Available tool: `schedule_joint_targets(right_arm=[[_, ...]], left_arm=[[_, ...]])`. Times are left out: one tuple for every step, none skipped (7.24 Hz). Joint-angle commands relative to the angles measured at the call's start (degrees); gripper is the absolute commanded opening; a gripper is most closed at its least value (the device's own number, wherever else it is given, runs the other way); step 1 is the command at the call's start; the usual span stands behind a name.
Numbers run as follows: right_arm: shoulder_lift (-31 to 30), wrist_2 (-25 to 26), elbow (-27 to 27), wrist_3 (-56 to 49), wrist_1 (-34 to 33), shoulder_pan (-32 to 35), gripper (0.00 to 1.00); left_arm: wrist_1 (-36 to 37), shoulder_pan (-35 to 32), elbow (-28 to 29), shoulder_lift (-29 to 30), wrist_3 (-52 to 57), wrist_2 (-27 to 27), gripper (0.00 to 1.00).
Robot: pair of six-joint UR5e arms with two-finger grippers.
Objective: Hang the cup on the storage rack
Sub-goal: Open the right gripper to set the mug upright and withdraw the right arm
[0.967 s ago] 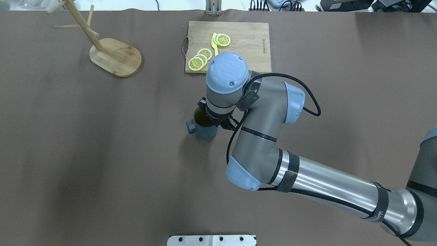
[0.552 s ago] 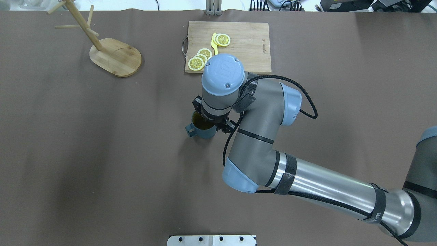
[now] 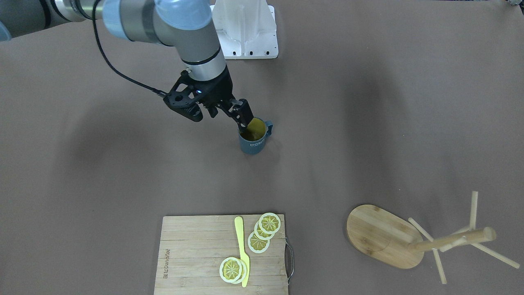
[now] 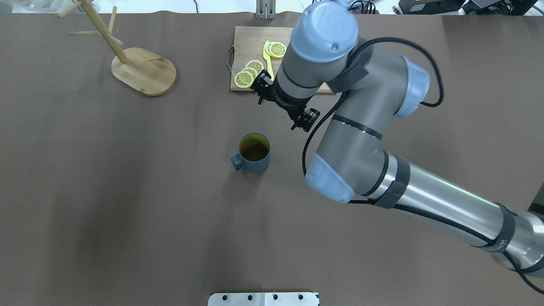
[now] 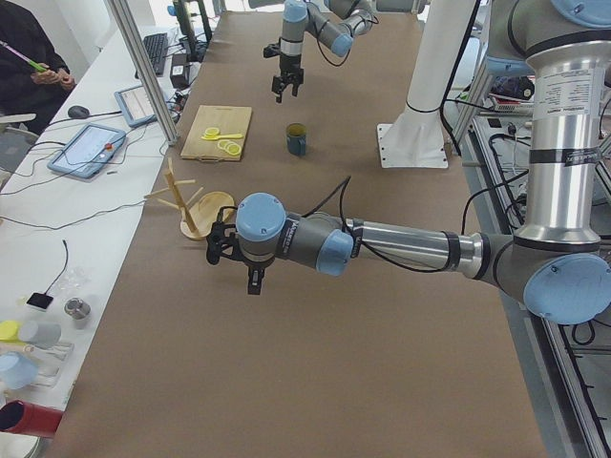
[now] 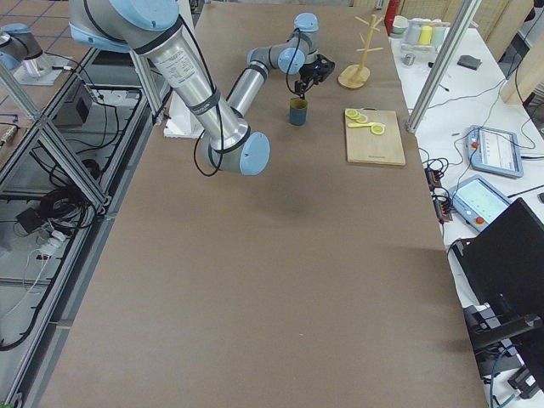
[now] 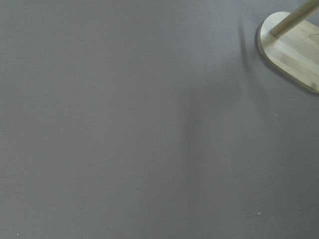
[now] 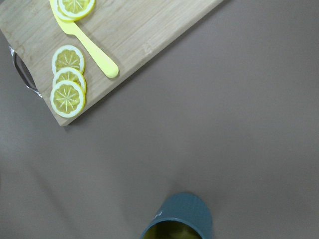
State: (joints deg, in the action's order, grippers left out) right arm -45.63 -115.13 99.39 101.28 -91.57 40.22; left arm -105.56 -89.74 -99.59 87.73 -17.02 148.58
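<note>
Slate-blue cup (image 4: 254, 153) is being borne upright by the tabletop (image 4: 127, 191) below the right fingers (image 3: 245, 114), nothing is being gripped, and they are spread wide open.

Wooden cutting board (image 3: 192, 246) holds lemon slices (image 3: 269, 223) and yellow plastic knife (image 3: 242, 250)

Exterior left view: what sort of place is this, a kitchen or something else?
Probably a robotics lab, not a kitchen: grey-and-blue robot arms reach over a brown-covered table, with aluminium frame posts and touchscreen control pendants on the white side bench.
</note>
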Motion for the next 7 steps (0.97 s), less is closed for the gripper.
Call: schedule_joint_targets(right_arm=[[-7.86, -8.67, 6.41, -8.26, -0.01, 8.96, 1.00], [-11.29, -10.53, 7.91, -12.55, -0.01, 12.66, 1.00], [-14.89, -12.99, 9.23, -18.60, -0.10, 16.26, 1.00], [-17.62, -14.58, 9.24, -23.18, -0.10, 18.91, 1.00], [-20.00, -14.68, 9.15, -27.84, -0.18, 20.59, 1.00], [-23.24, -15.55, 9.33, -34.15, -0.19, 22.95, 1.00], [-26.15, -16.78, 9.07, -40.31, -0.27, 25.50, 1.00]], left_arm=[[-14.69, 2.53, -0.69, -1.14, -7.28, 3.37, 0.98], [-18.42, 9.07, -3.04, -0.37, -16.20, 1.46, 0.98], [-19.32, 14.62, -5.50, 1.73, -23.17, -5.17, 0.98], [-19.42, 20.25, -7.79, 3.23, -28.11, -10.02, 0.98], [-19.86, 23.78, -8.33, 6.90, -33.64, -13.64, 0.97], [-20.99, 27.56, -8.16, 10.33, -37.78, -15.32, 0.95], [-23.96, 32.04, -8.42, 12.27, -41.65, -19.34, 0.96]])
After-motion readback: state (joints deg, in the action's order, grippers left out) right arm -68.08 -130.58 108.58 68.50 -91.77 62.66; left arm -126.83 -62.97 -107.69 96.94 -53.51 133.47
